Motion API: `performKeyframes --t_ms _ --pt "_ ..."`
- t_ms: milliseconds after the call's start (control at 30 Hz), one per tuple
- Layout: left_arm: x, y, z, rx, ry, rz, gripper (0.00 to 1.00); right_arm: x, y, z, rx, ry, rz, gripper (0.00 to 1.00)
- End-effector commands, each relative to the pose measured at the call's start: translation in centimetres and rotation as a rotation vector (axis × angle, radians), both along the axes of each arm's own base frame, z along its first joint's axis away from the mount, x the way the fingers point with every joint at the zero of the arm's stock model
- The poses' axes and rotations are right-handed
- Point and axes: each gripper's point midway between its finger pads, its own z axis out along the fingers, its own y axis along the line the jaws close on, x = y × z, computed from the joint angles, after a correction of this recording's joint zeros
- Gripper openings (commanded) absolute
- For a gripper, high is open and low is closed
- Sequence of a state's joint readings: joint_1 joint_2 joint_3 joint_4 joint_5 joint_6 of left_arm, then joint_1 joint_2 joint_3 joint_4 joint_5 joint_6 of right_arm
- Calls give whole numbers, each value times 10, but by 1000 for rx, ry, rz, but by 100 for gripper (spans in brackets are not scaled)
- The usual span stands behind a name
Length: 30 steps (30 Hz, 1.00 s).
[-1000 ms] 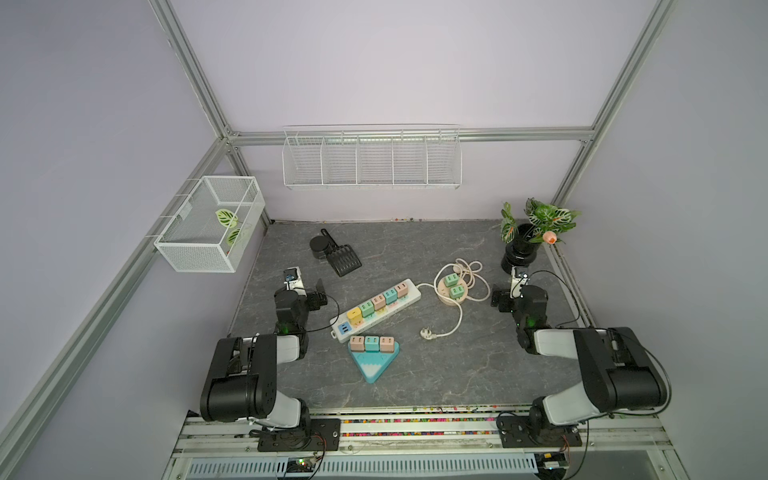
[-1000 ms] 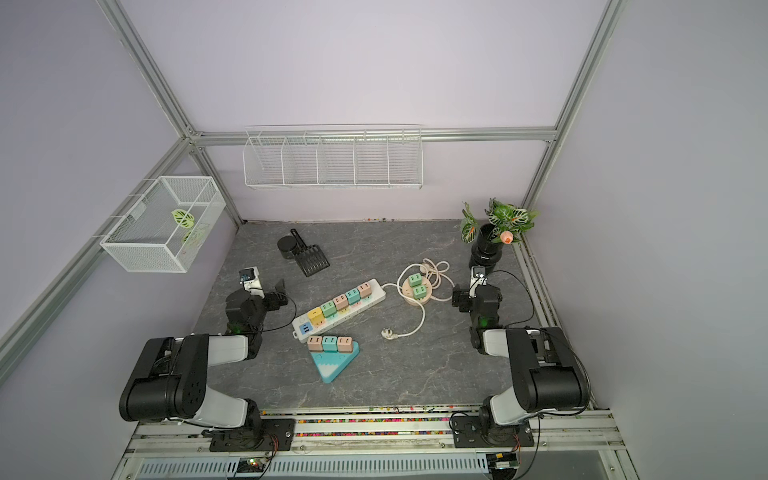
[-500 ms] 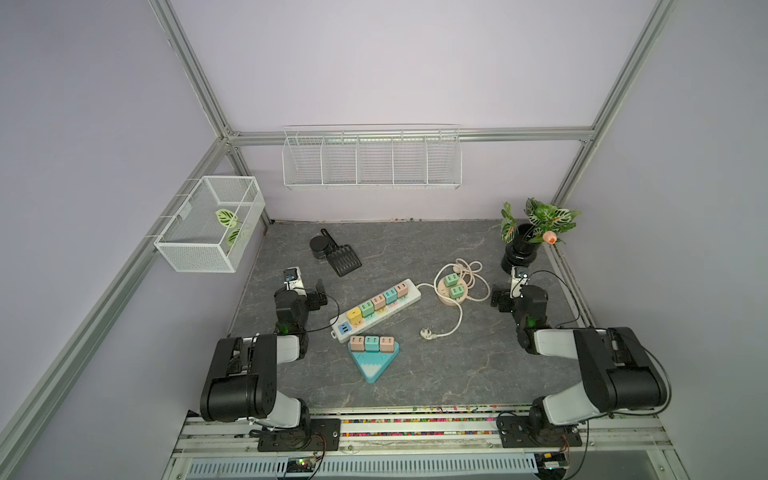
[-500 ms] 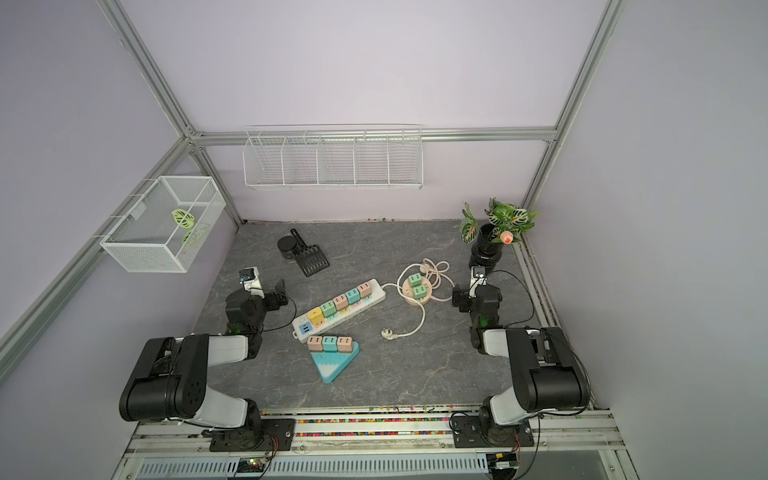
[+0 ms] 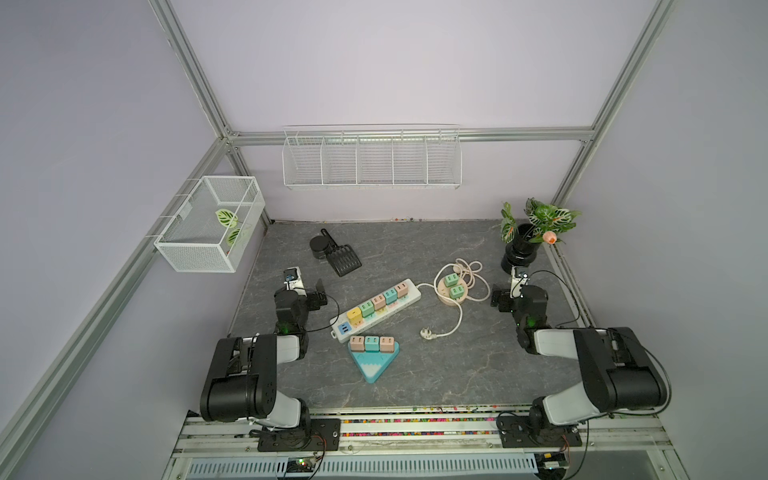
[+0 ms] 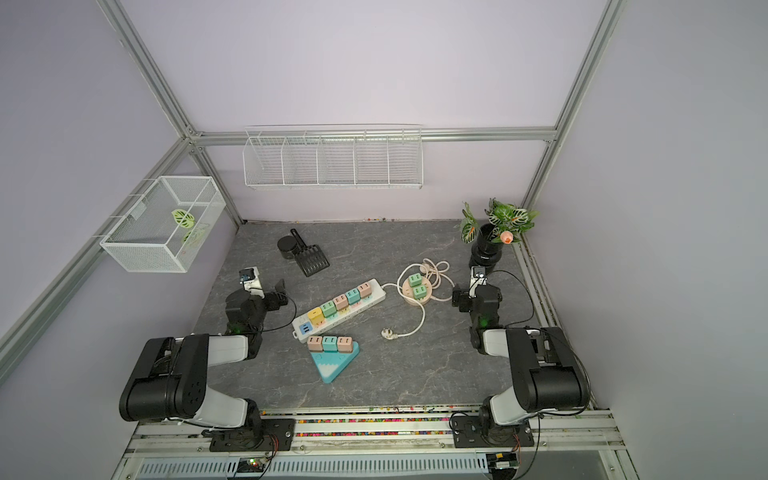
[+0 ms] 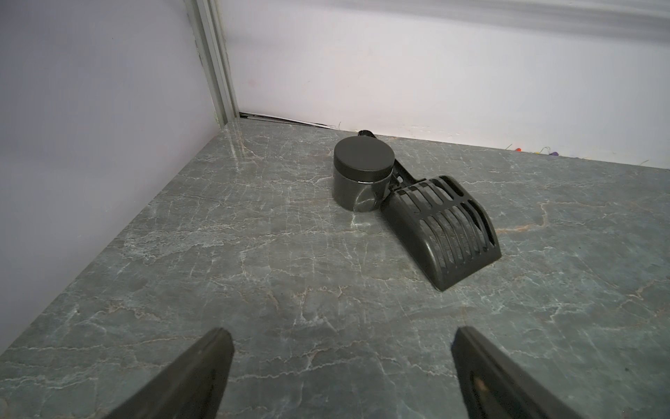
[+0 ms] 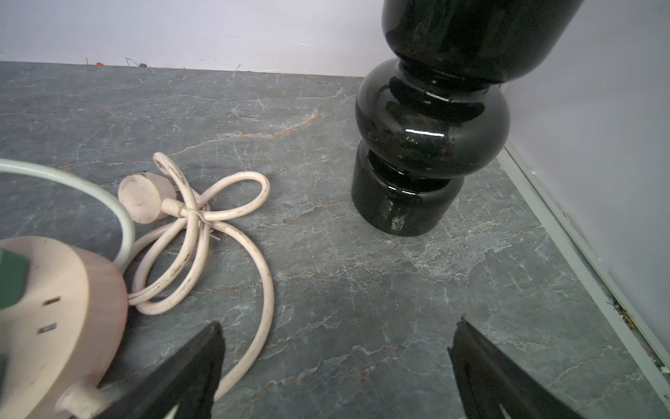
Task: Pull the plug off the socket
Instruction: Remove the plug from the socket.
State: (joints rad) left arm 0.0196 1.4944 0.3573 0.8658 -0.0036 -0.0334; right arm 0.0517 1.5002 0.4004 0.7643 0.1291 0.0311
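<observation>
Progress: not begun | Plugs (image 5: pixel 378 302): all seemingly seated in white power strip (image 5: pixel 413 294), round socket (image 5: pixel 442 291) and triangular socket (image 5: pixel 374 366), mid-bench (image 5: pixel 457 374) | Left jaws: apart, empty, beside the strip | Right jaws: apart, empty, near the round socket | Remaining: reach, grip, pull

The long strip (image 5: pixel 413 294) held five coloured plugs (image 5: pixel 366 308), the round strip (image 5: pixel 439 291) two, the triangular strip (image 5: pixel 374 368) three. There were also one jar (image 5: pixel 319 248), one scoop (image 5: pixel 345 259), one vase (image 5: pixel 519 254) and two baskets (image 5: pixel 372 160).
</observation>
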Motion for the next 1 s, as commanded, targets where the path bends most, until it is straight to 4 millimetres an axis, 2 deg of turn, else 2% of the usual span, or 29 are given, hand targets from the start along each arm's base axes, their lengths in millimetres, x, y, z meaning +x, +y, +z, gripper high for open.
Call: performKeyframes --t_ms 0,67,133,200,267,333,400,467,533,633,700,800,900,967 --pt "6 8 28 2 -56 39 100 1 8 45 0 -34 51 99" --pt "10 14 43 4 50 78 100 -6 16 76 71 4 75 99" --pt "13 19 60 -13 127 112 100 -13 17 99 185 31 30 99" --pt "10 19 74 -89 177 146 100 -19 15 108 318 72 -50 99" --pt "6 16 81 -181 216 164 100 -22 23 110 444 119 -64 99" --pt "1 6 87 -276 238 145 100 -22 43 110 584 155 -7 99" --pt "-3 -12 94 -376 241 70 100 -22 82 117 712 166 200 99" --pt "-6 -30 101 -469 232 -11 100 -24 112 119 776 184 324 97" --pt "-10 -53 109 -543 217 -133 98 -32 145 112 701 244 420 97" --pt "-15 -75 110 -688 242 -209 95 -55 200 96 473 342 602 96" --pt "-21 -90 108 -709 273 -237 94 -78 243 88 366 382 791 96" --pt "-30 -108 104 -715 310 -263 94 -116 293 76 213 365 1052 96" --pt "-39 -111 99 -781 336 -247 94 -158 328 65 23 296 1308 96" --pt "-45 -112 95 -826 341 -237 95 -175 342 60 -31 281 1415 96"
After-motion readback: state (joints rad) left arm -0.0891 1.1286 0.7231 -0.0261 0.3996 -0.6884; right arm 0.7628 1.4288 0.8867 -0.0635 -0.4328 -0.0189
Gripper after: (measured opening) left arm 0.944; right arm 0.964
